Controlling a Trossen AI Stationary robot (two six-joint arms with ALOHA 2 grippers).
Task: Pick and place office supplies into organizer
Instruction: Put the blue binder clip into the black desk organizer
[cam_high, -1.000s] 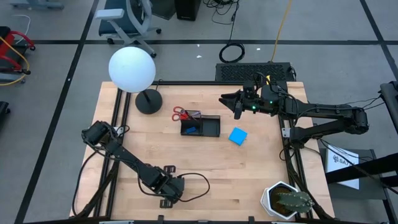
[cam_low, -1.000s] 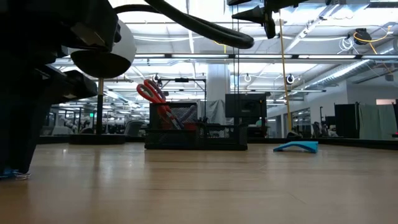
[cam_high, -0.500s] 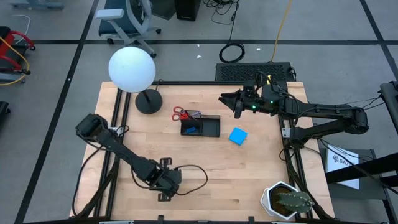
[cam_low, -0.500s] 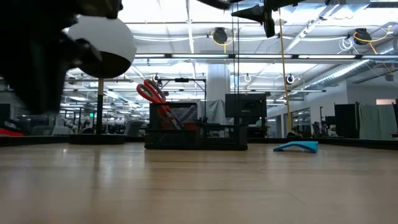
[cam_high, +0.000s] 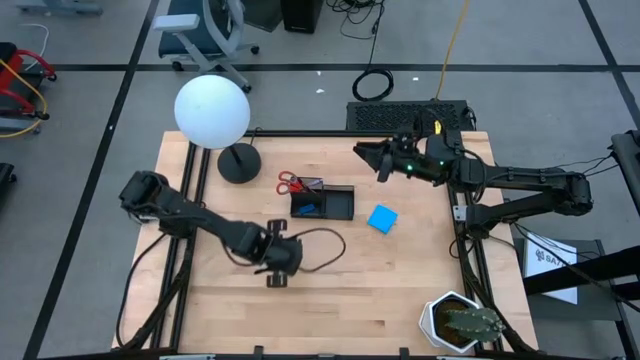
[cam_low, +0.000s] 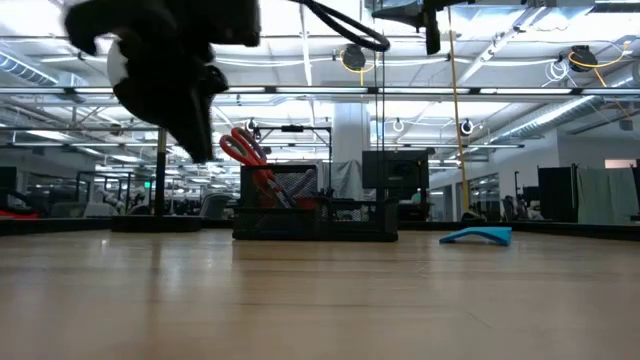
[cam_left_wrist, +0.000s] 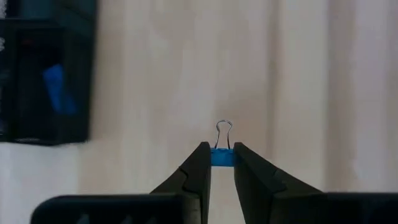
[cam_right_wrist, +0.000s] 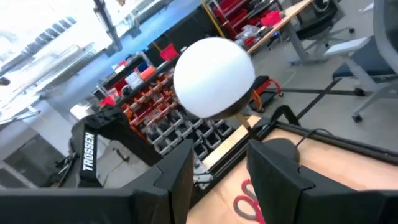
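A small blue binder clip with silver wire handles (cam_left_wrist: 222, 152) was held between the fingertips of the left gripper (cam_left_wrist: 222, 163), whose jaws were closed narrowly on the clip's blue body, the wire loops pointing away from the wrist. In the high view the left gripper (cam_high: 277, 258) was seen above the pale wooden table (cam_high: 330, 300), near its middle and just in front of the small black rectangular organizer with compartments (cam_high: 322, 203). Red-handled scissors (cam_high: 290, 182) stood in the organizer's taller section at its left end, and a blue item (cam_high: 309, 209) lay in one of its lower compartments. A bright blue square pad (cam_high: 382, 218) lay flat on the table just to the right of the organizer, apart from it. The right gripper (cam_high: 368, 153) was held high near the table's far edge, its jaws partly open and nothing between them. A white globe lamp on a round black base (cam_high: 212, 112) stood at the far left corner, and a potted cactus (cam_high: 462, 322) at the near right corner.
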